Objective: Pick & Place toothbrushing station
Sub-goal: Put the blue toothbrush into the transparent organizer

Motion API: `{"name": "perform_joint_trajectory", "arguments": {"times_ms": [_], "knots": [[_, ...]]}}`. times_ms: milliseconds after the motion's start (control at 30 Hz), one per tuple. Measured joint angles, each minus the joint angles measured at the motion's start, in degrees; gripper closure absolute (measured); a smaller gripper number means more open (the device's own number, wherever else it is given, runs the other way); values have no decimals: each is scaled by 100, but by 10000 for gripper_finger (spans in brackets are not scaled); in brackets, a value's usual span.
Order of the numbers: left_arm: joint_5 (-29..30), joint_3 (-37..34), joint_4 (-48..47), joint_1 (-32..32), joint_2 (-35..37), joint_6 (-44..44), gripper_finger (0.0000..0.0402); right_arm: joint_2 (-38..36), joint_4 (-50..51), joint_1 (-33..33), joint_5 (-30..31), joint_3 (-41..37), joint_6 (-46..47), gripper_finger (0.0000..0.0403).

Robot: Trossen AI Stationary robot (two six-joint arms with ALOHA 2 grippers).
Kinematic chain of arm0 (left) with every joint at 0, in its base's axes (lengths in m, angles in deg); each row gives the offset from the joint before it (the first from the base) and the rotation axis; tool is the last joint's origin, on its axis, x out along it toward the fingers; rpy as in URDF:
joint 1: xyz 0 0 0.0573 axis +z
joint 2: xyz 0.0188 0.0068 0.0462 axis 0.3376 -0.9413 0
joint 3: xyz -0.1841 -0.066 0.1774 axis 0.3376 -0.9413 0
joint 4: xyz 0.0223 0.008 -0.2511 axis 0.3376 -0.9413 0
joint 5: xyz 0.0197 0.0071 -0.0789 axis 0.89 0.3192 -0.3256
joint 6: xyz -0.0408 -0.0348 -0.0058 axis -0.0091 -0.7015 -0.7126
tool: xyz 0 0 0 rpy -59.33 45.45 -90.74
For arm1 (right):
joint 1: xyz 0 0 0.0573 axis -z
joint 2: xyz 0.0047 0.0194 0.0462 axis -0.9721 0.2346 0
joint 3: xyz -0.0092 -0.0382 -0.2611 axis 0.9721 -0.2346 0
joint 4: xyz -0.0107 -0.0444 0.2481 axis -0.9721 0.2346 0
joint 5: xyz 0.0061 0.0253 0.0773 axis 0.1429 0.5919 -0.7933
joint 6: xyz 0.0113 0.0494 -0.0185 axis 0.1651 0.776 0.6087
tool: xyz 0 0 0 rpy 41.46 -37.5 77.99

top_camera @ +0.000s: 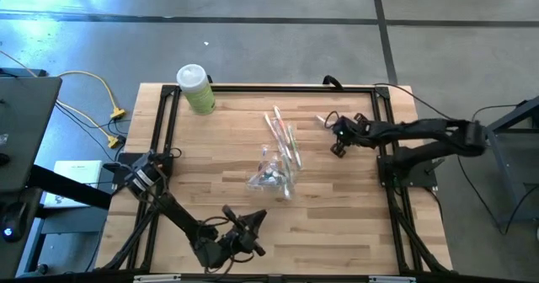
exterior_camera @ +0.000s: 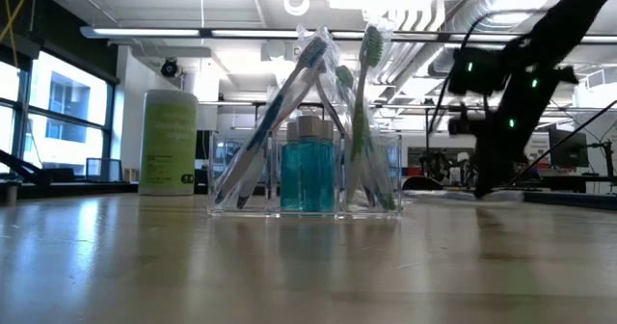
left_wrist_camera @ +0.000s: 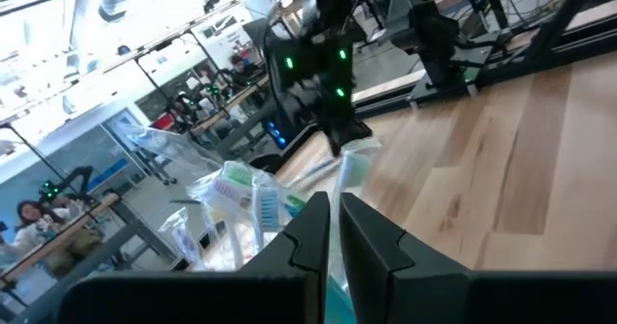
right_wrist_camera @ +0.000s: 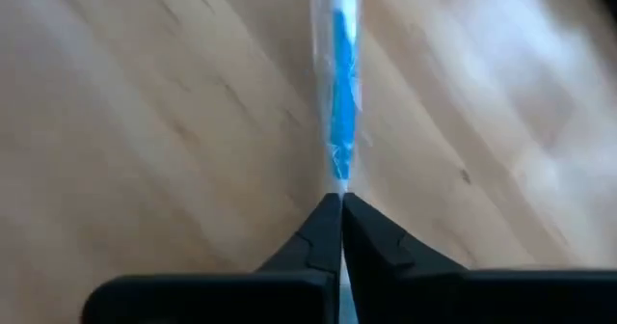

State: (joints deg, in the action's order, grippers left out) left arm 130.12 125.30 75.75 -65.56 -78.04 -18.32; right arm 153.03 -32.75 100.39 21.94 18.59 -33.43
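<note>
Toothbrush, wrapped, blue handle in clear film: lies flat on the counter near the right edge, its middle pinched in the right pincer, whose fingers are closed tight on the wrapper. Grip around the middle, judged as the start of a lift toward the holder; such a thin hold could slip.

Left pincer: fingers all but shut, nothing between them, parked well above the near edge of the counter, facing the holder; waiting.

Clear holder: mid-counter, upright, open top. Contents: small bottle of blue liquid in the centre; wrapped toothbrushes leaning inward on both sides, heads up, propped by the holder walls. Judged the destination for the remaining brush.

Green canister: white lid, standing at the far left corner, well apart from the holder; not in play.
</note>
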Motion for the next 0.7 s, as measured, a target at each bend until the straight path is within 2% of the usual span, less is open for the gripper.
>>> {"name": "perform_joint_trajectory", "arguments": {"times_ms": [167,400,500,567,700], "knots": [[-20,0,30,-67,20,419,379,-1047,542,-907,5,115,623,401],[-141,0,98,-58,20,1450,379,-2423,632,-2586,14,372,1551,401],[-231,0,130,-58,26,1691,379,-2800,139,-3384,37,441,1657,401],[-362,0,195,-58,26,1552,379,-2963,-329,-4003,109,441,1569,400],[-680,0,608,-58,29,836,379,-2907,-1600,-5216,493,443,579,401]]}}
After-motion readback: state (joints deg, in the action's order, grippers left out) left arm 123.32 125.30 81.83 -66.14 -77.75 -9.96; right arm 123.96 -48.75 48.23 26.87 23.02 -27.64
